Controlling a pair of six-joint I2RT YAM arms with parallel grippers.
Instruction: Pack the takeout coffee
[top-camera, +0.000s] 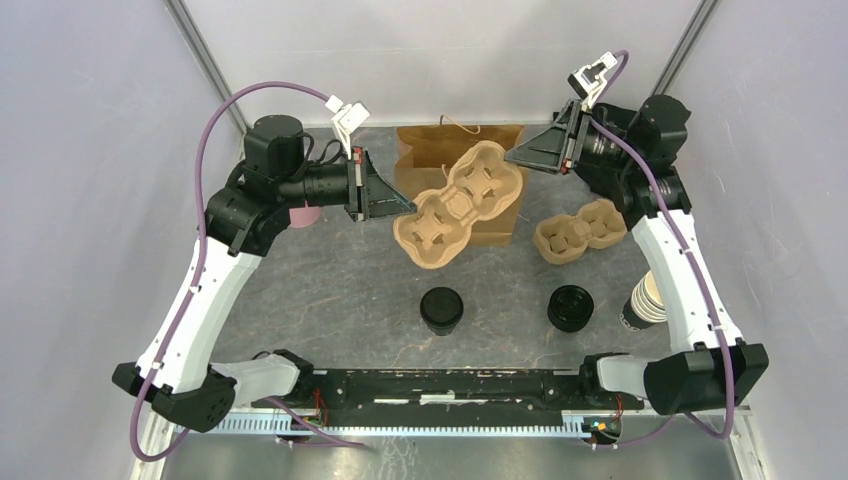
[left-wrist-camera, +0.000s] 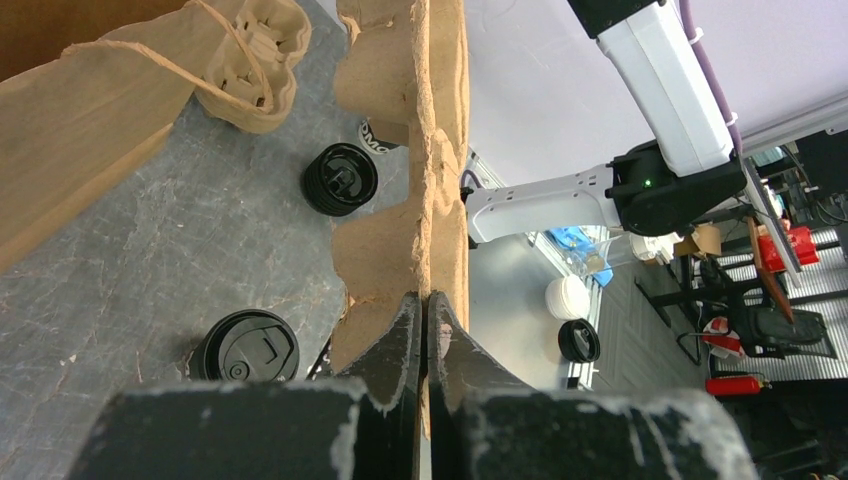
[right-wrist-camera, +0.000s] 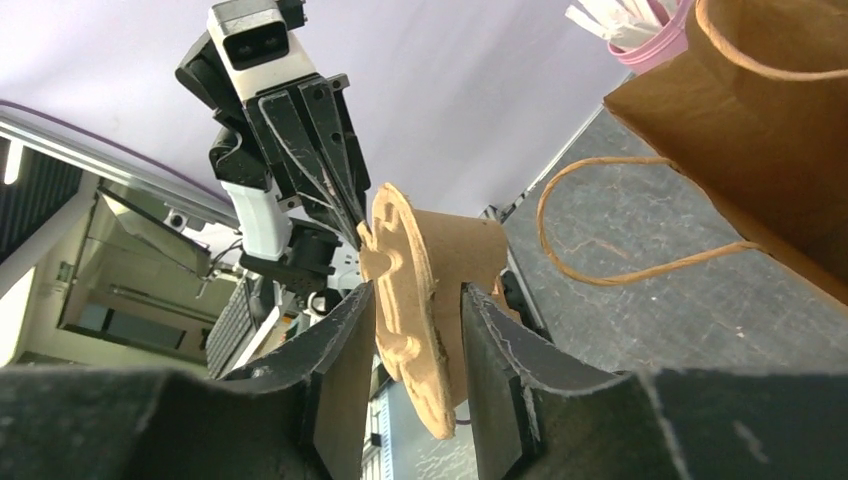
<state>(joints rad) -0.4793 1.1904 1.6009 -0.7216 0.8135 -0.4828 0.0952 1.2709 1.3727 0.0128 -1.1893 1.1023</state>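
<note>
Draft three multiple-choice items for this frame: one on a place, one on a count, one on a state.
1. Where is the takeout coffee? A in a carrier well; B standing on the table; C in a gripper's jaws.
2. How many wells has the large carrier? A two; B six; C four.
3. How does the left gripper stand? A shut on the large carrier's edge; B wide open; C shut on nothing.

Key: 1 B, the top view shows it upright on the grey table, apart from both carriers. 2 A, two wells show from above. 3 A, the left wrist view shows its fingertips pinching the rim.
</note>
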